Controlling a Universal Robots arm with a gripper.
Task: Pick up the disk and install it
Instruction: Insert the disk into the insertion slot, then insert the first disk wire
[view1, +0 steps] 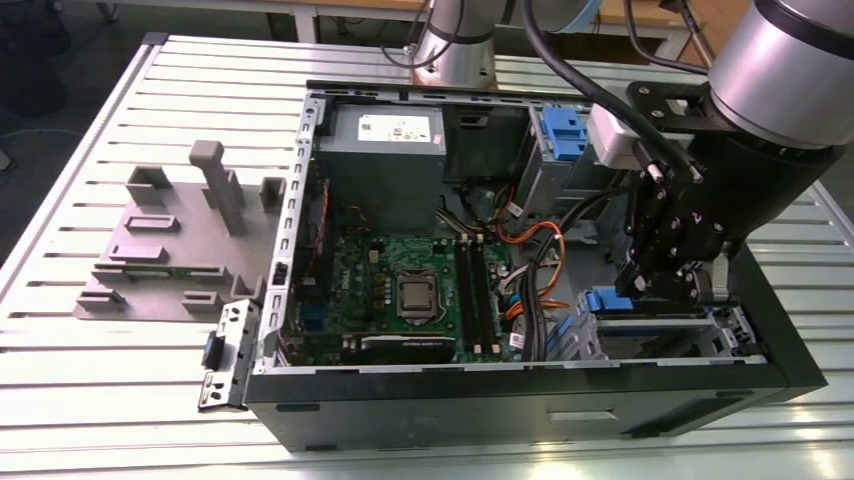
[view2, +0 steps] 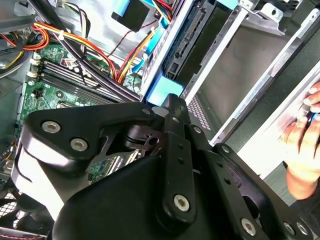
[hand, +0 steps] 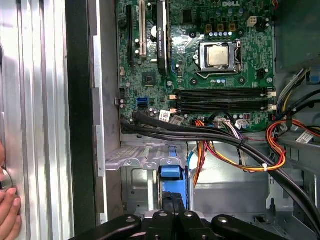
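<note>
The exterior view looks steeply down from afar on the whole case (view1: 534, 400) and surface (view1: 107, 400), tool (view1: 663, 288) at four o'clock. Both wrist views sit close inside the case, sharing the motherboard (view2: 50, 95) (hand: 150, 80).

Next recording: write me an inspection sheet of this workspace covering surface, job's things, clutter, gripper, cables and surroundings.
Surface: pale slatted metal table, carrying an open black computer case on its side.
Job's things: disk, its blue plastic carrier bracket showing in the grey metal drive bay; silver body hidden.
Clutter: grey plastic holder with upright posts, beside the case on the exterior view's left.
Gripper: black gripper reaches into the bay at the bracket.
Cables: black and orange cable bundles run along the green motherboard's edge.
Surroundings: a person's hand on the table beside the case.
</note>
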